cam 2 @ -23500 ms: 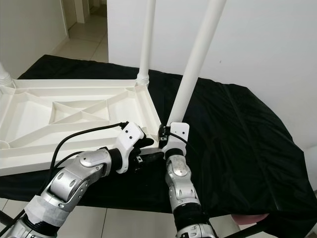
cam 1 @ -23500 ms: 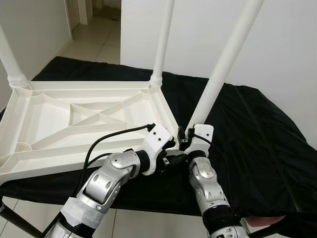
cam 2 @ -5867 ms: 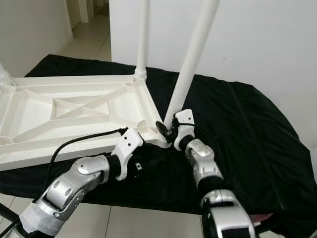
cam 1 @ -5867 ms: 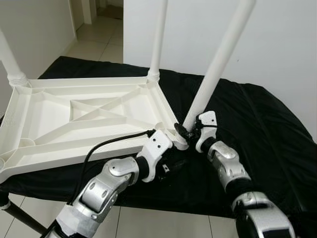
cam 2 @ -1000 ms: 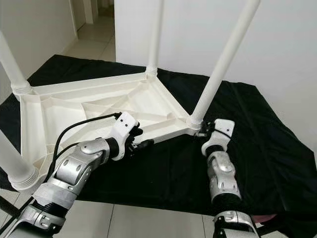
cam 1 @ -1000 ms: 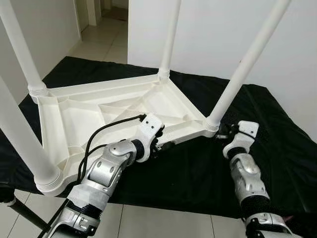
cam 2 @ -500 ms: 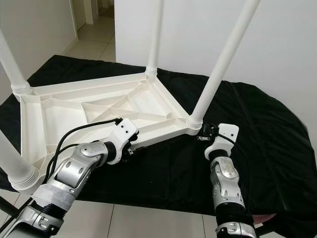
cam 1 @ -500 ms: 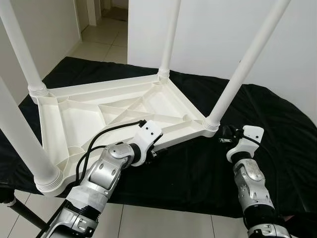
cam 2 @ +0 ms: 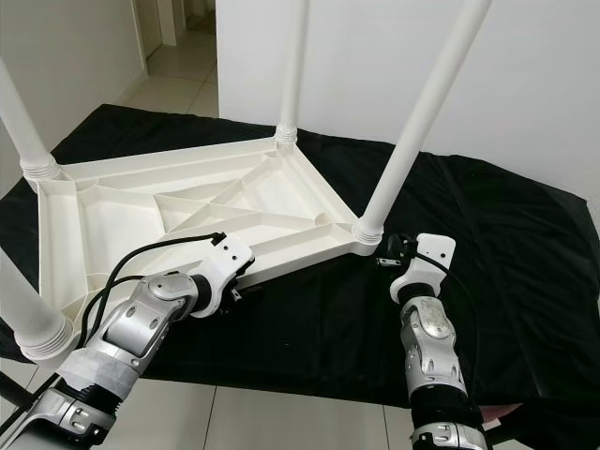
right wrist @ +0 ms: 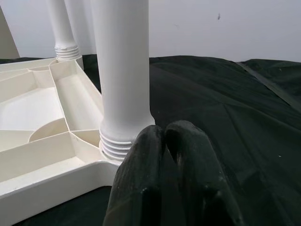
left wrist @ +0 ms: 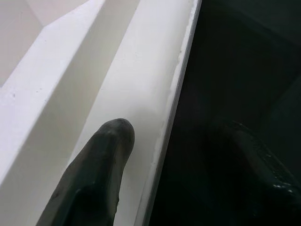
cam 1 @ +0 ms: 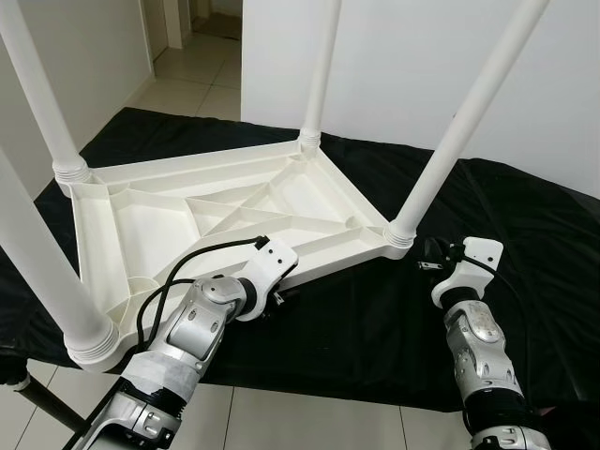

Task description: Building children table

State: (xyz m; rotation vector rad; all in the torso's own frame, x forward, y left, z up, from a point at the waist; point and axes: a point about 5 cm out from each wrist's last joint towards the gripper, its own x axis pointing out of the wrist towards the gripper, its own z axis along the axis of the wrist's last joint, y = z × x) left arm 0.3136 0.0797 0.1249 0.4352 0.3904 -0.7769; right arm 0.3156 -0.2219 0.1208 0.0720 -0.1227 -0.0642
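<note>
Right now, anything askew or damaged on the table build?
No damage visible. The white tabletop lies upside down on the black cloth, all four legs seated; its near corner overhangs the cloth's front edge.

left hand (left wrist: 164, 155) spread, right hand (right wrist: 164, 136) closed

A black-draped table (cam 1: 525, 234) carries the upturned white children's table (cam 1: 169, 220).

Bright, even indoor light; head views sharp, wrist views softly blurred.
</note>
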